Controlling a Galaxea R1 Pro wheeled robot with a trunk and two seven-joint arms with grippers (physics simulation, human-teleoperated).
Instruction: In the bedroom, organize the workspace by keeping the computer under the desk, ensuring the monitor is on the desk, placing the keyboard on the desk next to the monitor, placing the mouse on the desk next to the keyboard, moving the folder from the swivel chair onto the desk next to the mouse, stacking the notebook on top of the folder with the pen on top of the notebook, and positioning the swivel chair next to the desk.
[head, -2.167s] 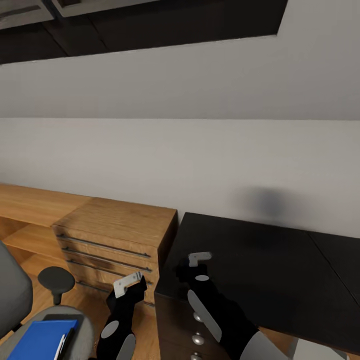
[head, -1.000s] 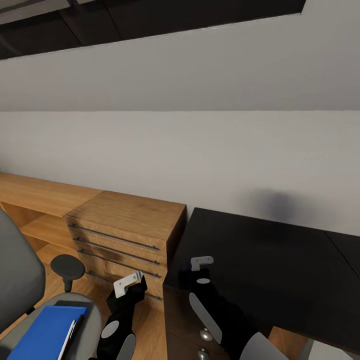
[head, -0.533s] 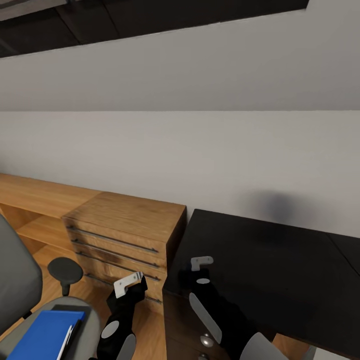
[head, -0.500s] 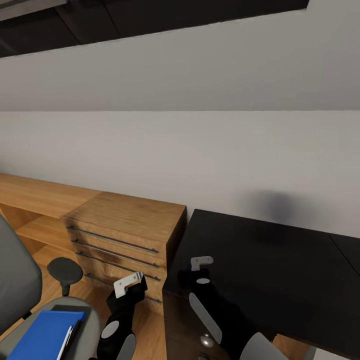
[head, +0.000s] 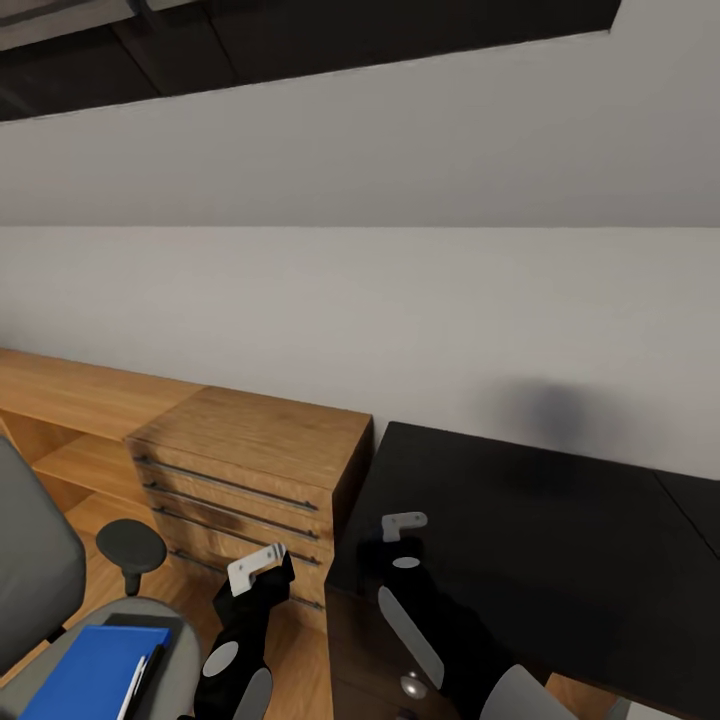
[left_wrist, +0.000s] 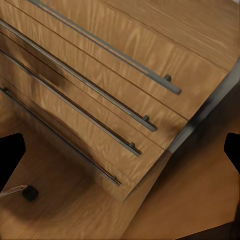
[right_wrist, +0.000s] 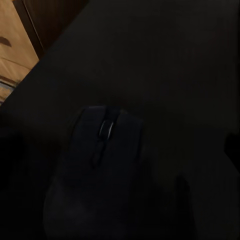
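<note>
The mouse (right_wrist: 102, 165) is seen right under the right gripper (head: 400, 522), on the black desk (head: 560, 540) near its left front corner — whether it is gripped cannot be told. The left gripper (head: 256, 568) hangs open, empty, by the drawers (left_wrist: 100, 95). Release should be low and gentle — the folder (head: 85, 672) waits on the chair (head: 30, 570).

Both arms are matte black with rounded, bulky links. The left arm (head: 238, 650) carries pale grey oval patches on its forearm and ends in a small light-grey bracket (head: 256, 566) with two dark screw dots. The right arm (head: 440, 640) bears a long grey stripe, a grey oval, and a similar angled grey bracket (head: 402, 523).
</note>
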